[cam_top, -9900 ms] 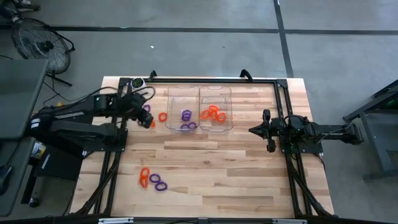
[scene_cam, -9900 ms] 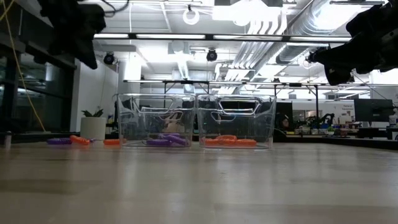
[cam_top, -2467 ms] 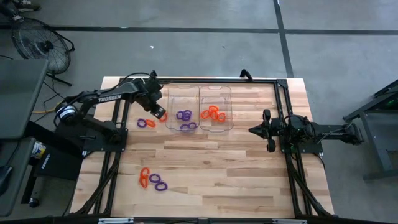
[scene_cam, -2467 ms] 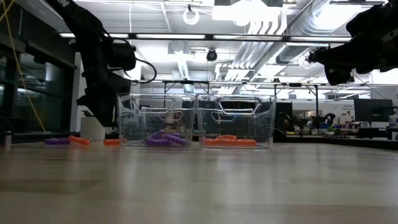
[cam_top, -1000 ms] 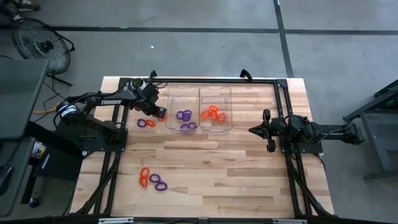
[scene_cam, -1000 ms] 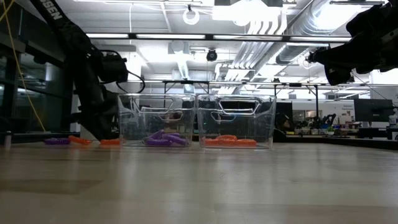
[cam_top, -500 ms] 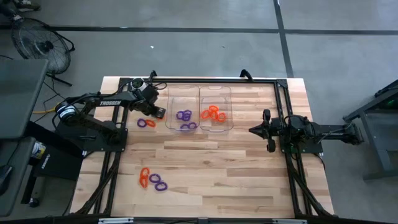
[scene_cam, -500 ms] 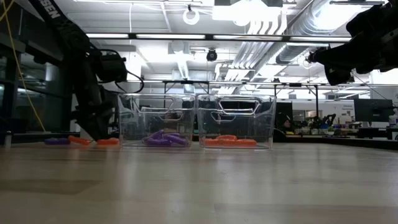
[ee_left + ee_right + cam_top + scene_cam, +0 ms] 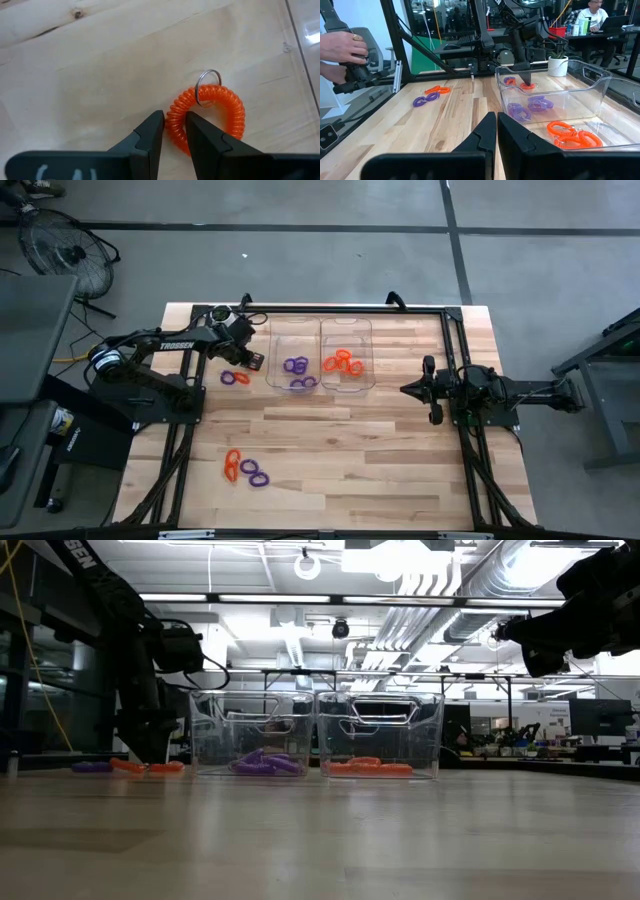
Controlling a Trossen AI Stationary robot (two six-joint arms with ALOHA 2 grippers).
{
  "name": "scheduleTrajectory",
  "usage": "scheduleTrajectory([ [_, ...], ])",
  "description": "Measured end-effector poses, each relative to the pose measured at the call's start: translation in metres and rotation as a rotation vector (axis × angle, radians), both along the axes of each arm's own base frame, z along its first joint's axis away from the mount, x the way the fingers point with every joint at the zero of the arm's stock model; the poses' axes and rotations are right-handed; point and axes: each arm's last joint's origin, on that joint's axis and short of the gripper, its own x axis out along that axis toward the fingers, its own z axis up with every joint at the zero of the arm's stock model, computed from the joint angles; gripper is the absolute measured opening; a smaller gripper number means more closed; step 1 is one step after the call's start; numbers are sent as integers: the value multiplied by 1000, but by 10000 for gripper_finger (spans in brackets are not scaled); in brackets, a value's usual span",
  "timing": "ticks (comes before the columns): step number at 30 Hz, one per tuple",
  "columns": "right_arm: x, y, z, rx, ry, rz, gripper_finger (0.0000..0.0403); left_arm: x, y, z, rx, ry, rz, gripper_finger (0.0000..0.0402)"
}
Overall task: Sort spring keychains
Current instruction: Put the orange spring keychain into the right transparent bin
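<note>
I am working over the wooden table (image 9: 330,440), where two clear trays sit side by side near the far edge so that each colour gets its own bin: the left tray (image 9: 293,340) is holding the purple spring keychains (image 9: 297,366), the right tray (image 9: 346,340) the orange ones (image 9: 343,362). More coils are waiting loose on the wood — a purple one (image 9: 234,378) just beside my left arm, and a mixed orange-and-purple cluster (image 9: 245,468) well apart, near the front edge. My left gripper (image 9: 174,131) is reaching down just outside the left tray's wall, and its two fingers are closing in on the near side of an orange keychain (image 9: 207,120) lying flat on the table; they are nearly together with the coil's band between them, though I would not yet call it a firm clamp. I am taking it by the band, I judge, because the small metal ring (image 9: 207,86) at its far side offers nothing to pinch. Being orange, it should be going over the purple bin into the right tray. My right gripper (image 9: 496,131) is waiting off to the right of the trays, fingers pressed together on nothing, clear of the left arm's path.
</note>
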Motion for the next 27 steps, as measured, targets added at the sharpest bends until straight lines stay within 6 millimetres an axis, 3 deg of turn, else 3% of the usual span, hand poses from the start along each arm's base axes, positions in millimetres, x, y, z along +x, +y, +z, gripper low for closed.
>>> scheduleTrajectory([
  [8, 0, 0, 0, 0, 0, 0, 11, 0, 0, 0, -2, 3, 0, 78],
  [15, 0, 0, 0, 0, 0, 0, 11, -1, 0, 0, -2, 8, 3, 12],
  [27, 0, 0, 0, 0, 0, 0, 11, -2, -3, 5, 3, -9, -23, 3],
])
